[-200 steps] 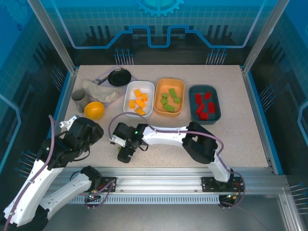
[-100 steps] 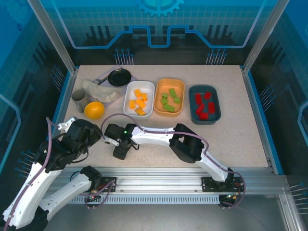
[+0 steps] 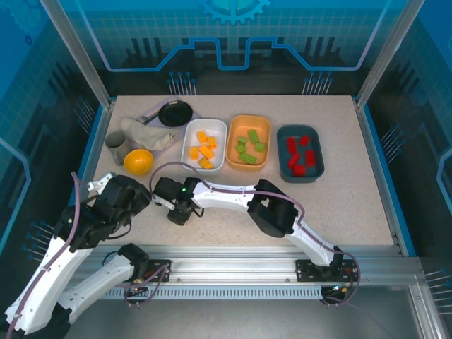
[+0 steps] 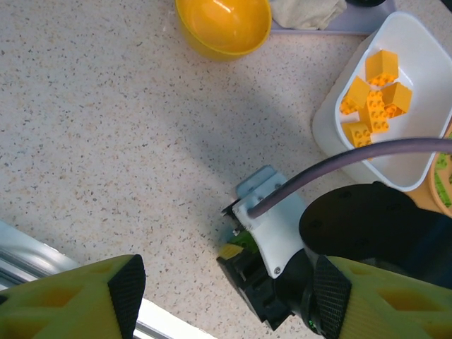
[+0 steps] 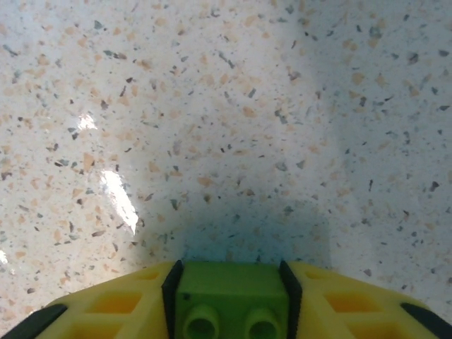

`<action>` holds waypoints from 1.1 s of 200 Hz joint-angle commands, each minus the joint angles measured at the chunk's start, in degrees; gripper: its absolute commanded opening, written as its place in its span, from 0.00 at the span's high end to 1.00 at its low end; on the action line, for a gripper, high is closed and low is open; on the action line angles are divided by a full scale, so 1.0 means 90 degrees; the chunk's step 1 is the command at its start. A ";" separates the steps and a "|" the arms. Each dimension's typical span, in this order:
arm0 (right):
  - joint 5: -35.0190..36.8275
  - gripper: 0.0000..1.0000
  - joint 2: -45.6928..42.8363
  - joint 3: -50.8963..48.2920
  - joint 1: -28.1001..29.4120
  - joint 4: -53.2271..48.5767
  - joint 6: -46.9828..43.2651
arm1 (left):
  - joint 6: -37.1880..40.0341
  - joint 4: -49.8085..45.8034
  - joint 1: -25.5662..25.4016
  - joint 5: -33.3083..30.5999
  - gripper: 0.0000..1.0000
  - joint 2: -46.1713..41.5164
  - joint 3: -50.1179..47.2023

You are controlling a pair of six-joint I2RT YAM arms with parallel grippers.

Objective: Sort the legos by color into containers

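Right gripper (image 5: pixel 229 281) has closed on one green lego (image 5: pixel 229 311).

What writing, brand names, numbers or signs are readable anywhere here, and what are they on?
No words, brands or numbers are readable.
Only sign: a gear emblem on the blue back panel, cut off at the top.
The green brick up close shows plain studs, no lettering.
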 commanded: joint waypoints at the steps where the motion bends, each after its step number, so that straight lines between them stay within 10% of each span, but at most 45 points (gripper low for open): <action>1: 0.0116 0.64 0.0212 0.0113 -0.0223 -0.0316 0.0072 | -0.0059 0.0132 -0.0029 0.0095 0.32 0.0028 -0.0108; 76: 0.0241 0.72 -0.1377 -0.0587 -0.0764 -0.0078 0.0670 | 0.0376 0.1350 -0.0025 0.1128 0.32 0.0207 -0.0686; 134: 0.0348 0.72 -0.2845 -0.1622 -0.2366 0.0033 0.1580 | 0.0945 0.2734 -0.0037 0.2250 0.32 0.1218 -0.0714; 220: -0.0032 0.71 -0.1192 0.0308 -0.4363 -0.0164 0.2662 | 0.1373 0.4043 -0.0048 0.2960 0.32 0.3195 -0.0045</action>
